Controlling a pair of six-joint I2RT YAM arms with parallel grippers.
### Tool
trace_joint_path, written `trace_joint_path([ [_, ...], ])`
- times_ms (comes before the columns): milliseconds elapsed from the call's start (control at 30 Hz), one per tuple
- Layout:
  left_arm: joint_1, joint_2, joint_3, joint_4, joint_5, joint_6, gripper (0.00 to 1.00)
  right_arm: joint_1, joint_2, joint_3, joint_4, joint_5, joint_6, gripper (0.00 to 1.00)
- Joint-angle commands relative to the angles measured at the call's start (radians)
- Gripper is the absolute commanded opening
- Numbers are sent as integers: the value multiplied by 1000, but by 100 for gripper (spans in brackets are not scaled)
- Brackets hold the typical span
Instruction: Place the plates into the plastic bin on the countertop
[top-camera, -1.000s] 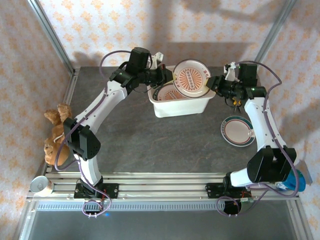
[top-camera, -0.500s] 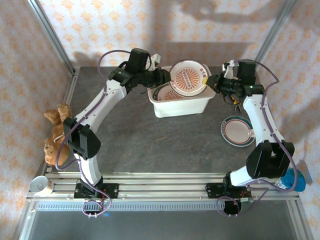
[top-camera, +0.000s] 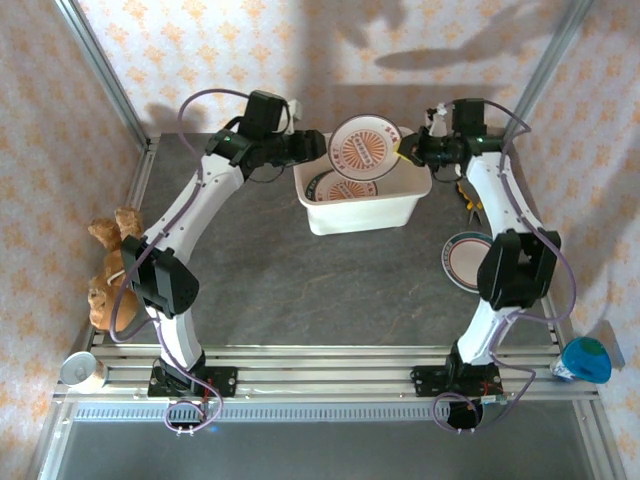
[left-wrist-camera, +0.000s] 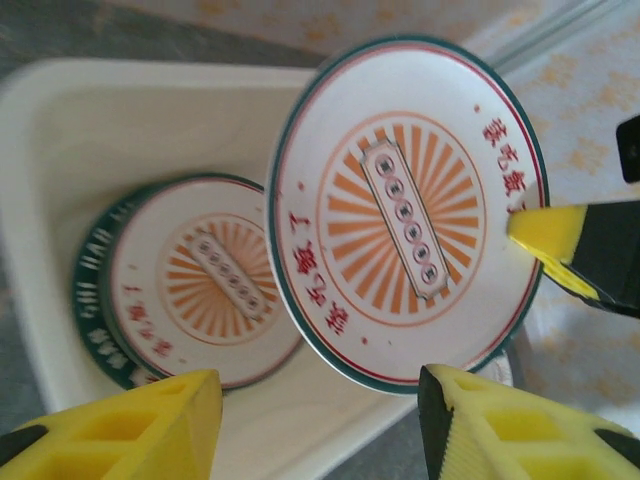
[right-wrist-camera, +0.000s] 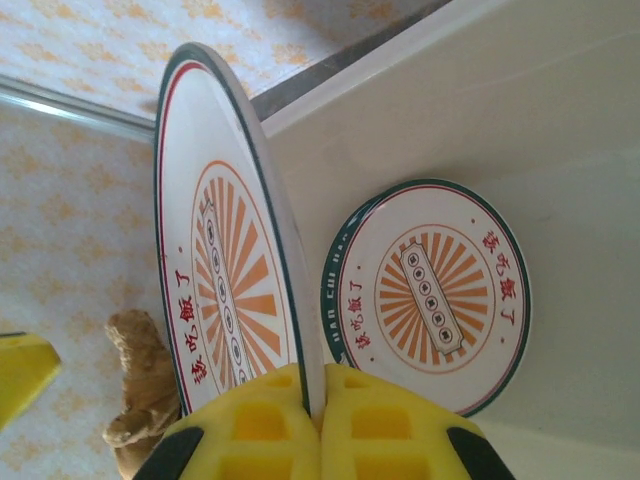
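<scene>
My left gripper (top-camera: 320, 148) has let go and drawn back, jaws apart; my right gripper (top-camera: 402, 152) pinches the orange-centred plate (top-camera: 362, 148) by its rim, on edge over the far side of the plastic bin (top-camera: 365, 213); step: binning it; next, tilt flat, lower, release.

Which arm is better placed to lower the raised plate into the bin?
Likely right: the right gripper is shut on the plate over the plastic bin; the left gripper is open, holding nothing.

The left arm (top-camera: 200, 205) and the right arm (top-camera: 505, 200) stretch far forward, their wrists turned inward to face each other. The left gripper (left-wrist-camera: 318, 388) holds its yellow fingers spread apart. The right gripper (right-wrist-camera: 318, 385) pinches the rim of a plate (right-wrist-camera: 235, 290).
</scene>
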Motion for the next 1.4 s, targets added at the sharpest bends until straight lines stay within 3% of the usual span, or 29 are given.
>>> trace_joint_path([
  [0,67,-51,-9,-37,-53,45,55,30,76,115,-129,16,-108,0],
  [367,167,-52,-55,-94,-73,121,55,77,260,265,-291,54,-210,0],
  [1267,173,38,-54,-113,-24,128,55,114,470,367,-401,153,-235,0],
  [1367,172,41,-57,-114,-18,128,55,114,469,366,-405,154,-238,8],
])
